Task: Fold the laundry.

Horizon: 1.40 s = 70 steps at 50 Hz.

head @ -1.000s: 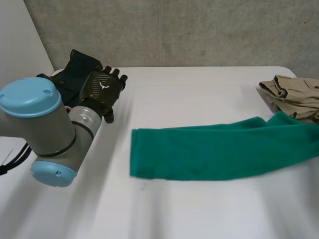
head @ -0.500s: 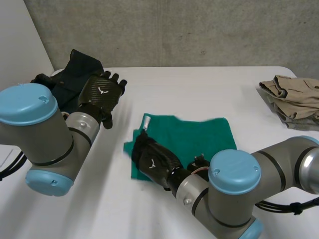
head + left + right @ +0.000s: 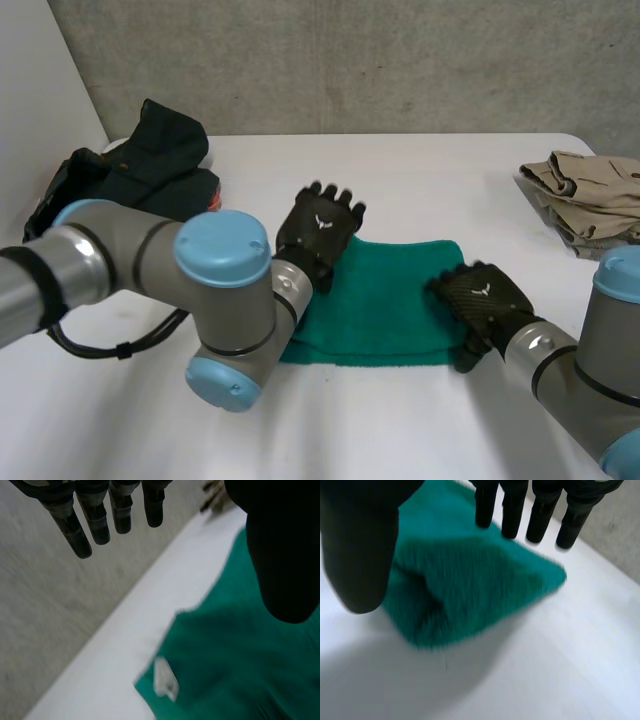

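Green towel [image 3: 385, 298] folded | left hand [image 3: 320, 232] straight-fingered, empty, over its left end | right hand [image 3: 483, 300] straight-fingered, empty, over right end

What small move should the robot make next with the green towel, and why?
Probably lower the right hand onto the right end of the green towel and pinch it. Both hands hang open, fingers straight, the left hand over its left end; neither holds the cloth, so a fold needs a grip first.

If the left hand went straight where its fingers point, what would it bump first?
Likely nothing close: the left hand points past the green towel, over bare white table, toward the concrete wall. Depth is unclear.
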Available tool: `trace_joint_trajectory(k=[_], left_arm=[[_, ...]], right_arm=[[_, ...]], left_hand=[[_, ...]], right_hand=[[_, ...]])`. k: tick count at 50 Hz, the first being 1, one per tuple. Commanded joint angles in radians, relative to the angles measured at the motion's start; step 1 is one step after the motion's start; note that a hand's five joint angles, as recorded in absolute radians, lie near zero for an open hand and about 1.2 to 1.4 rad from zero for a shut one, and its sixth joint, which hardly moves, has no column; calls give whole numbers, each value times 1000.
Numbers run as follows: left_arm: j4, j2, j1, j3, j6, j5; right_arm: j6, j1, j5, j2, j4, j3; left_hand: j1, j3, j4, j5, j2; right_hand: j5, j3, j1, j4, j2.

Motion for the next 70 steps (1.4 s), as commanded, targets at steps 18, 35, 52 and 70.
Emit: trace_joint_trajectory(k=[18,35,52,70], left_arm=[[-168,189,-34,-273,-9,-330],[-156,410,38,-344,-10,-272],[-47,375,68,-250,-95,-258],[-211,42,-6,65,-237,-20]], right_arm=[[-114,-47,79,-69,-74,59],[-534,242,-49,-82,-183,-92],[-319,358,12,-8,-206,-129],[363,112,21,71,295,-390]], left_hand=[[3,-22,-10,-30,-17],[-3,-28,-16,-35,-23],[-15,-40,-28,-48,-36],[-8,-33,-22,-41,-29]], right_hand=[[1047,1055,1057,1055,1054],[1047,1055,1057,1055,1054],[-174,-167,-164,-167,-168],[-174,-167,-164,-167,-168]])
